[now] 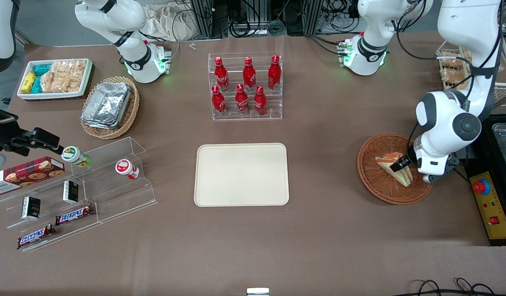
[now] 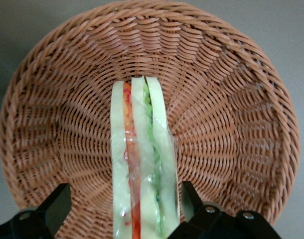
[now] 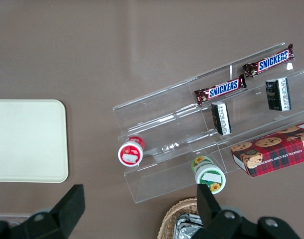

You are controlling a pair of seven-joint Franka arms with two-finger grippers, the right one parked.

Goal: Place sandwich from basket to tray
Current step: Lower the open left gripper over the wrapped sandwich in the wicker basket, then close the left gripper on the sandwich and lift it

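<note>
Left arm's gripper point(image 2: 121, 209) is above the basket point(image 1: 370, 181), toward the working arm's end of the table point(image 1: 326, 238). Fingers point(image 2: 57, 206) are open above the sandwich point(image 2: 142, 164), neither touching the bread yet. Not clamped. Sandwich sits on edge in the basket. Tray point(image 1: 241, 174) at mid-table, well apart from the basket.

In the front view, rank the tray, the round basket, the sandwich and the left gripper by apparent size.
1. tray
2. basket
3. sandwich
The gripper, above the basket with its fingers open over the sandwich, is mostly hidden by the arm, so unranked.
</note>
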